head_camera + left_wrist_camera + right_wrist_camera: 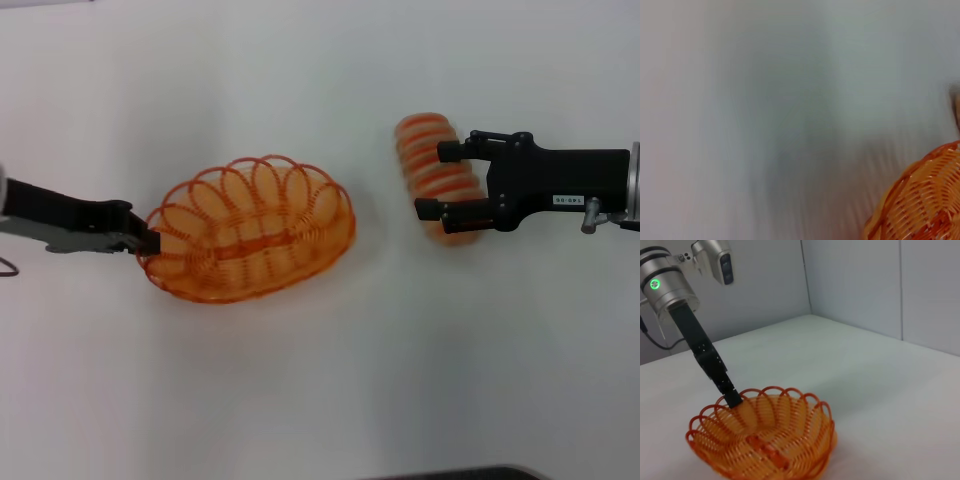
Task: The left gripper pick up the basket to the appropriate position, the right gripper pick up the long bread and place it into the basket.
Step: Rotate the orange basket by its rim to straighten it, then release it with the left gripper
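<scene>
Now our right gripper [441,181] has its fingers open above the bread [437,176], right of the basket [250,228] and apart from it. Our left gripper [150,241] pinches the basket's left rim on the white counter [320,380].

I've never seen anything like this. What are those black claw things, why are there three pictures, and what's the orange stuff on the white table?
It is one robot with two arms. One picture looks down from its head; the other two come from cameras on its wrists. On the white table sits an orange wire basket. The left gripper has its fingers pinched on the basket's rim; the right wrist camera sees this from across the table. The right gripper has its open fingers above a striped toy long bread. The left wrist camera shows only a corner of the basket. The bread is not yet in the basket.
</scene>
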Robot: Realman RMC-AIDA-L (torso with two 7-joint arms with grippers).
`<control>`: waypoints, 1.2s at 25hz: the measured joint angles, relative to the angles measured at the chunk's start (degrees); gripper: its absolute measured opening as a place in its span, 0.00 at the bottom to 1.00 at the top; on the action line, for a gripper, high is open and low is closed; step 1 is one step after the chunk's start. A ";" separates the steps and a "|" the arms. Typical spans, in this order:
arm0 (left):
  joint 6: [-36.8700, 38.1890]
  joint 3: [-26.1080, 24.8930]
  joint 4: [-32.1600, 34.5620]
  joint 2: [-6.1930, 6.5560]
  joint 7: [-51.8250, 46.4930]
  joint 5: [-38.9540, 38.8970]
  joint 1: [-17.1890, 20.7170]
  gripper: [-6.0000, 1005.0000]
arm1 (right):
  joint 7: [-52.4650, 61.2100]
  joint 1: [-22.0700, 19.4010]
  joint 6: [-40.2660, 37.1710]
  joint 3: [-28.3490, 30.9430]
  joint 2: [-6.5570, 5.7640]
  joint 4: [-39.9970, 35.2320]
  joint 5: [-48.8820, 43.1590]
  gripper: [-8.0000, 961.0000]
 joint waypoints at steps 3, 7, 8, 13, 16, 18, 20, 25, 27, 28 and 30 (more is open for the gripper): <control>-0.33 2.92 -0.13 0.00 0.09 0.11 -1.32 0.08 | 0.00 0.06 0.05 0.06 0.00 -0.02 0.00 0.97; -1.19 5.01 -0.21 -0.08 0.29 -0.18 -2.56 0.08 | -0.08 0.13 0.06 0.12 0.00 -0.02 0.00 0.97; -1.53 5.32 -0.27 -0.12 0.30 -0.18 -2.86 0.08 | -0.11 0.15 0.06 0.13 0.00 -0.02 0.00 0.97; -3.04 6.01 -0.61 -0.26 -0.01 -0.18 -3.41 0.08 | -0.16 0.17 0.05 0.12 0.00 -0.02 0.00 0.97; -3.43 6.03 -1.27 -0.30 -0.05 -0.18 -3.46 0.07 | -0.20 0.17 0.00 0.11 0.00 -0.02 0.00 0.97; -3.53 6.04 -1.60 -0.34 -0.05 -0.18 -3.47 0.07 | -0.23 0.17 -0.03 0.10 0.00 -0.02 0.00 0.96; -3.60 6.06 -1.73 -0.38 -0.06 -0.21 -3.43 0.07 | -0.24 0.17 -0.05 0.09 0.00 -0.02 0.00 0.96; -3.72 6.24 -2.03 -0.53 -0.06 -0.54 -3.35 0.07 | -0.30 0.17 -0.15 0.08 -0.08 -0.02 0.00 0.96; -3.87 6.50 -2.34 -0.53 -0.06 -0.92 -3.35 0.07 | -0.34 0.16 -0.18 0.09 -0.09 -0.02 0.00 0.96; -3.96 6.64 -2.46 -0.53 -0.06 -1.10 -3.33 0.07 | -0.35 0.16 -0.19 0.08 -0.09 -0.02 0.00 0.96; -4.09 6.72 -2.54 -0.53 -0.06 -1.23 -3.30 0.07 | -0.38 0.17 -0.20 0.08 -0.09 -0.02 0.00 0.96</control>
